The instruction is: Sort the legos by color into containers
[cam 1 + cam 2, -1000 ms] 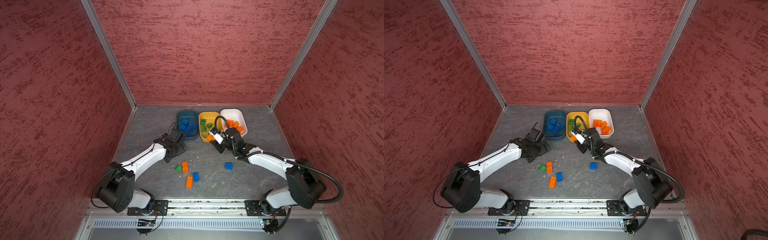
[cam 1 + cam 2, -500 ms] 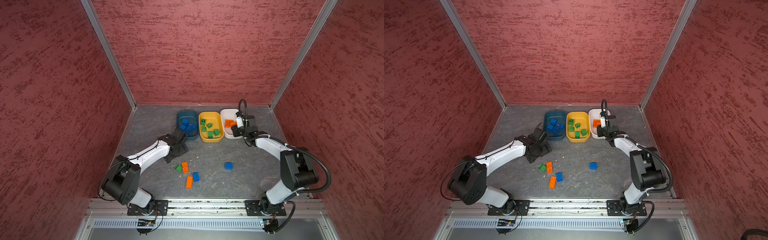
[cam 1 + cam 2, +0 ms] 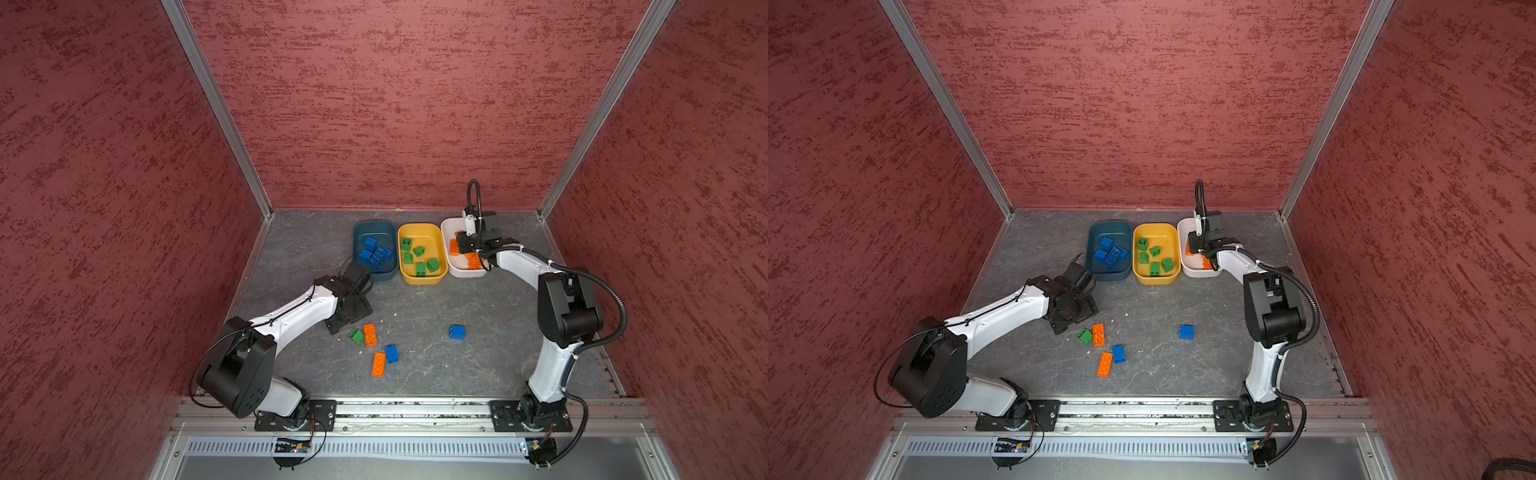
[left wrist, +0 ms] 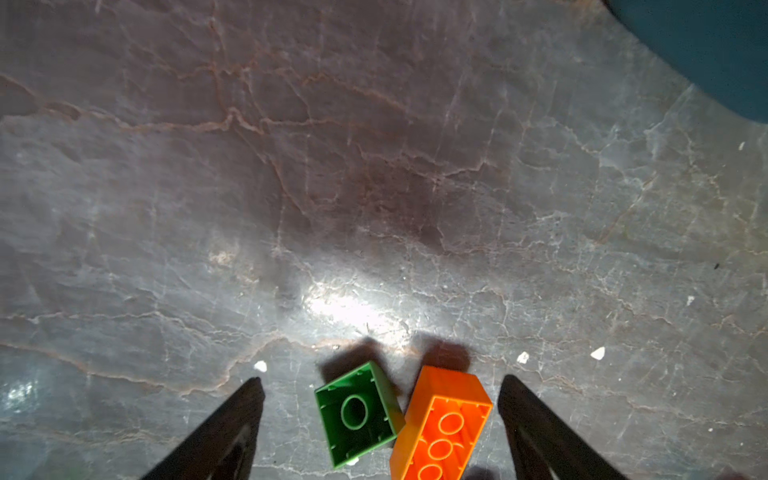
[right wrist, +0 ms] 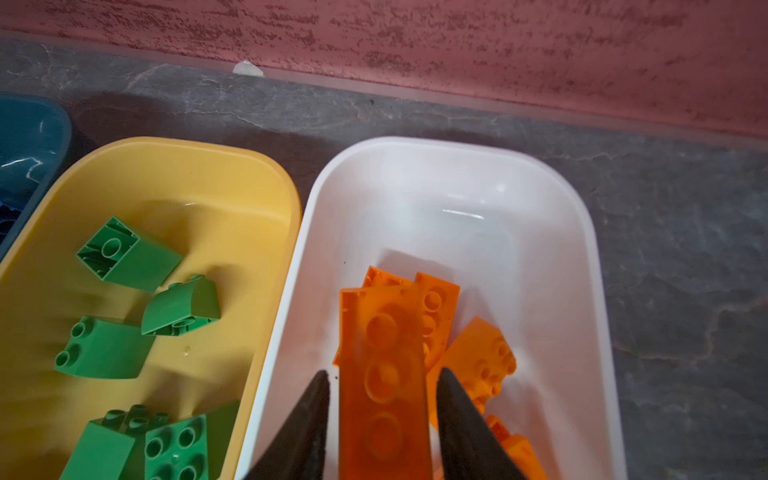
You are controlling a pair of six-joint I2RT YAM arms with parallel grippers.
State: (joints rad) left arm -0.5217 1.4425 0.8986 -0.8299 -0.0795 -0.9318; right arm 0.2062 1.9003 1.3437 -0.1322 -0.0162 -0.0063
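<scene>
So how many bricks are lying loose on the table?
5. A green brick against an orange brick, a second orange brick beside a blue brick, and a lone blue brick off to the right. The left arm could hide another.

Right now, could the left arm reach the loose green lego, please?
Probably yes: the left gripper hovers over the green lego, fingers open around it, though the adjacent orange lego sits between them too.

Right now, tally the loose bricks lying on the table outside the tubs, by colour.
orange bricks: 2
blue bricks: 2
green brick: 1
Total: 5
</scene>
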